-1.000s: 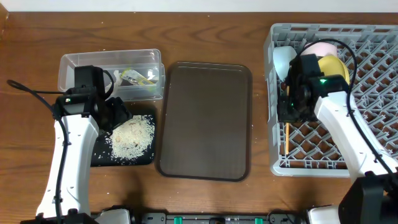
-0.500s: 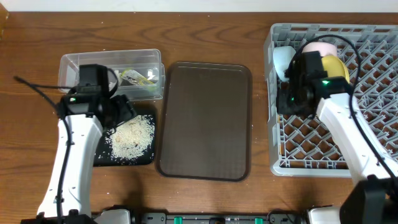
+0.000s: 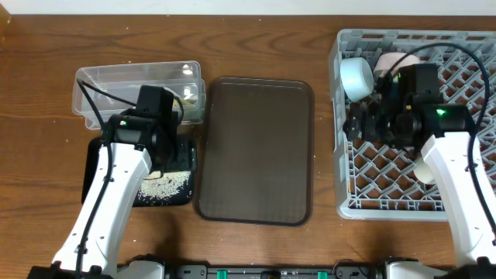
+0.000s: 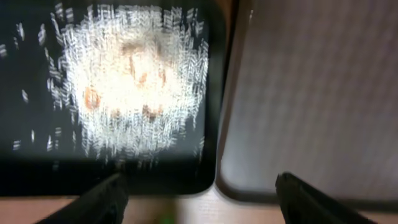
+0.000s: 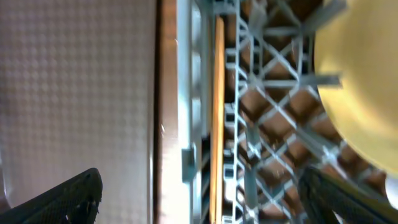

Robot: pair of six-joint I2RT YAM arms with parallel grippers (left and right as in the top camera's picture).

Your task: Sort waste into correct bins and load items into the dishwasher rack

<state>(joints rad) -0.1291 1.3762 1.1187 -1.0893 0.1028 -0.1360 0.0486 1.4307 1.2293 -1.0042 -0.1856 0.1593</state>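
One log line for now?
left hand open, over black tray edge | right hand open, over rack edge | rice in black tray | chopstick, plate in rack

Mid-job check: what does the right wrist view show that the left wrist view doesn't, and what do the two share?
Right wrist only: the grey dishwasher rack, a wooden chopstick lying inside it along its wall, and part of the yellow plate.
Left wrist only: the black tray holding a pile of rice, blurred.
Both: the brown serving tray and a strip of the wooden table. The left claw and right claw are both open, holding nothing.
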